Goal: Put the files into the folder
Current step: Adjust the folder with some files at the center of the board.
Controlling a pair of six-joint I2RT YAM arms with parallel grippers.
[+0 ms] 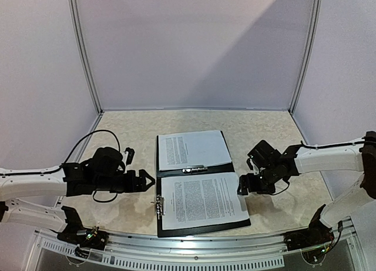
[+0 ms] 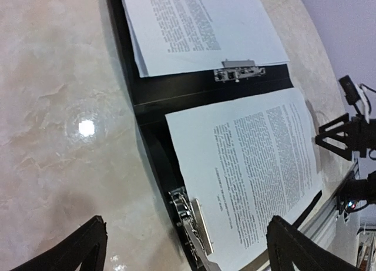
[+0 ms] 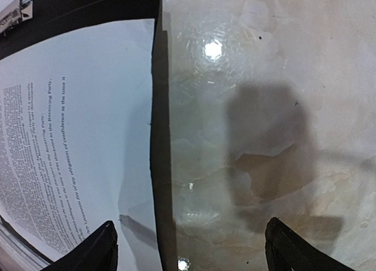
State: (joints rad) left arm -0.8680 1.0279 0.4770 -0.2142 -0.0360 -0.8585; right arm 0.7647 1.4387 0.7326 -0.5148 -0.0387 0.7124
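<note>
Right wrist: files (image 3: 76, 106) read "obligation of confidence", "Receiving Party".

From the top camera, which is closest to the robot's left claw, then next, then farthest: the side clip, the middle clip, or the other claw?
1. Side clip, on the folder's left edge, just beside the left gripper.
2. Middle clip, between the two sheets.
3. Right gripper, past the folder's right edge.
</note>
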